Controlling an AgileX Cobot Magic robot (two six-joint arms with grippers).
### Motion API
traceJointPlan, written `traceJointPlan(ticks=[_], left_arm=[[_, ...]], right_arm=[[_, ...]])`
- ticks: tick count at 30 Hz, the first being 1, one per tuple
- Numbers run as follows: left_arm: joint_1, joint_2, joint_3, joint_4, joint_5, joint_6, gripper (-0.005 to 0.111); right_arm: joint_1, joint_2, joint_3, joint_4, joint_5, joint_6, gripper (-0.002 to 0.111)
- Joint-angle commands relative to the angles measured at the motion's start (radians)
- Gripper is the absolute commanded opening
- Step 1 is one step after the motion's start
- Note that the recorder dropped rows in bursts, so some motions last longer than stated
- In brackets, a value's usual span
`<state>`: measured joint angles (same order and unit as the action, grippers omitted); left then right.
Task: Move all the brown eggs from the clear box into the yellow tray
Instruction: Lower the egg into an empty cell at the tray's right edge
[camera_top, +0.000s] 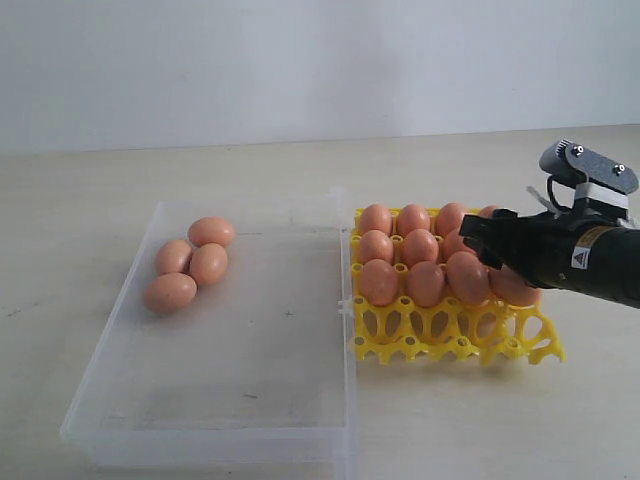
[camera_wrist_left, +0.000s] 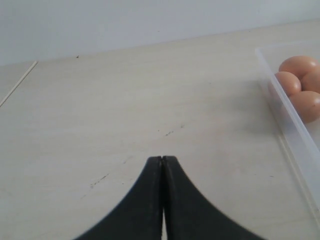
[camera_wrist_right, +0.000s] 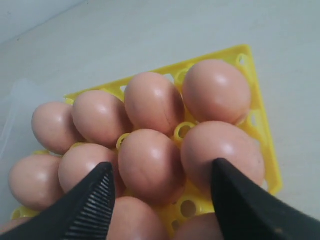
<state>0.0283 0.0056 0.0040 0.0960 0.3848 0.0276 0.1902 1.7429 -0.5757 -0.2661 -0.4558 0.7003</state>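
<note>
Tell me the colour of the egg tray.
The tray is bright yellow, clearest in the exterior view.

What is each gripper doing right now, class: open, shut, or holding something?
Left gripper: jaws closed, holding nothing.
Right gripper: jaws open over the brown eggs in the yellow tray, holding nothing.

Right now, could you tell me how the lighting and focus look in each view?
Exterior view: soft, even light, faint shadows beside the four eggs in the clear box, whose walls nearly vanish. Left wrist view: table sharp, the shut left gripper a flat black shape. Right wrist view: mild sheen on the packed eggs, open right gripper dark in front.
</note>
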Motion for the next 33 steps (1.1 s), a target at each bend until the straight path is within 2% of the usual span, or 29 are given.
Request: traceJointPlan(ticks=[1,16,21,33], left_arm=[[0.002,-0.006,-0.004,-0.001,-0.006,-0.005,0.0],[0.002,-0.006,-0.004,-0.001,-0.006,-0.005,0.0],[0.002,-0.006,-0.004,-0.001,-0.006,-0.005,0.0],[0.002,-0.006,-0.004,-0.001,-0.006,-0.005,0.0]], right_arm=[[0.0,0.002,-0.002,-0.049,0.038,-0.002,0.056],[0.0,-0.17,-0.002,-0.051,0.077,0.055,0.056],[0.0,-0.172,-0.002,-0.051,0.214,-0.004,0.055],[-0.006,-0.172,0.0,-0.049,0.391,-0.027,0.055]])
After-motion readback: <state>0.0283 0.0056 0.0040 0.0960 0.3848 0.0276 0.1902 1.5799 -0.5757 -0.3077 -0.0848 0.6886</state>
